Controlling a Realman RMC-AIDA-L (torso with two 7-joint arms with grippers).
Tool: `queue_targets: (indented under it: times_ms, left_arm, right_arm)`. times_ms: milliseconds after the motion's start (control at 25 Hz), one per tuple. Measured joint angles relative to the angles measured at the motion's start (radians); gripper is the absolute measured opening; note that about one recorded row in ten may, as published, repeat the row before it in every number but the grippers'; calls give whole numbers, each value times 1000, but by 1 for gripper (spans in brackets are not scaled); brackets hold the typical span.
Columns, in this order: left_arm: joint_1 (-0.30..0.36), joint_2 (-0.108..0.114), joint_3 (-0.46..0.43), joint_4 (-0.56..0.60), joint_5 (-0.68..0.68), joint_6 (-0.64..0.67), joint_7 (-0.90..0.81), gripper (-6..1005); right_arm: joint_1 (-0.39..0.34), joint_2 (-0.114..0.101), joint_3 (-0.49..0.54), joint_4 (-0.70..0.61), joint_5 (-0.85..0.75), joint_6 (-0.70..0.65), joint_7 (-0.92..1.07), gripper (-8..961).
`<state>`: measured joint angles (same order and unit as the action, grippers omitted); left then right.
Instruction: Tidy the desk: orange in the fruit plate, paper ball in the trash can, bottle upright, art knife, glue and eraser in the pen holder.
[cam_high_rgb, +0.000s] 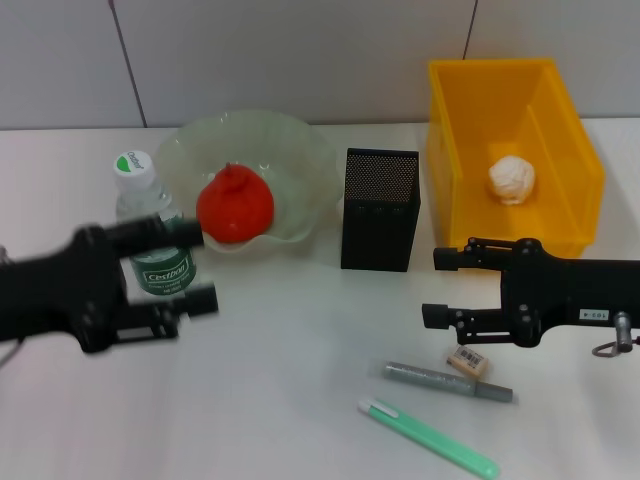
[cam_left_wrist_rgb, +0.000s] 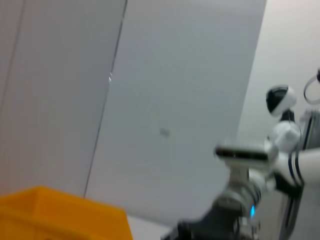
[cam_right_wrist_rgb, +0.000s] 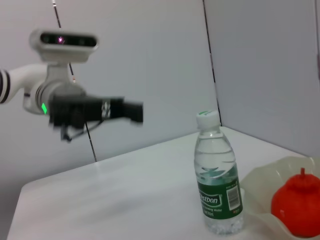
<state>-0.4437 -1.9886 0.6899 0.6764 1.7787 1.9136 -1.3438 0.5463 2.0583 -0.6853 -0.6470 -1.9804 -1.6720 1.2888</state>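
The bottle (cam_high_rgb: 150, 235) stands upright at the left, next to the fruit plate (cam_high_rgb: 300, 150); it also shows in the right wrist view (cam_right_wrist_rgb: 219, 175). The orange (cam_high_rgb: 234, 205) lies in the plate. The paper ball (cam_high_rgb: 511, 180) lies in the yellow trash can (cam_high_rgb: 455, 150). The pen holder (cam_high_rgb: 379, 210) stands between plate and can. The eraser (cam_high_rgb: 468, 362), a grey glue stick (cam_high_rgb: 445, 380) and a green art knife (cam_high_rgb: 430, 438) lie on the table in front. My left gripper (cam_high_rgb: 200, 267) is open, in front of the bottle and apart from it. My right gripper (cam_high_rgb: 440, 286) is open and empty above the eraser.
A white wall runs behind the table. The left arm (cam_right_wrist_rgb: 95, 110) shows well off to the side of the bottle in the right wrist view. A corner of the trash can (cam_left_wrist_rgb: 60, 215) shows in the left wrist view.
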Motion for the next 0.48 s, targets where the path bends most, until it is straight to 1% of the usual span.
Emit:
queue_targets:
  times_ms: [80,120,160,320,400,480]
  left_arm:
    - [-1,-8,0,-23,59,-26,49,793]
    - [-4,-18,1,-29,116,-49,83,793]
    - [-4,-18,1,-29,116,-49,83,792]
    - [-3,-34,1,-37,205,-86,165,792]
    - [-2,-36,1,-38,215,-90,182,792]
    - [0,-38,1,-39,225,-92,200,791]
  right_arm:
    - [4,-8,-2,0,-2,-2,25,778]
    - [7,-15,-3,0,-3,-6,50,778]
    - [7,-15,-3,0,-3,-6,50,778]
    - [20,-26,-14,-9,-12,-16,115,778]
    - [25,-26,-26,-18,-18,-19,140,778]
    - [31,-23,-71,-63,-33,-27,208,778]
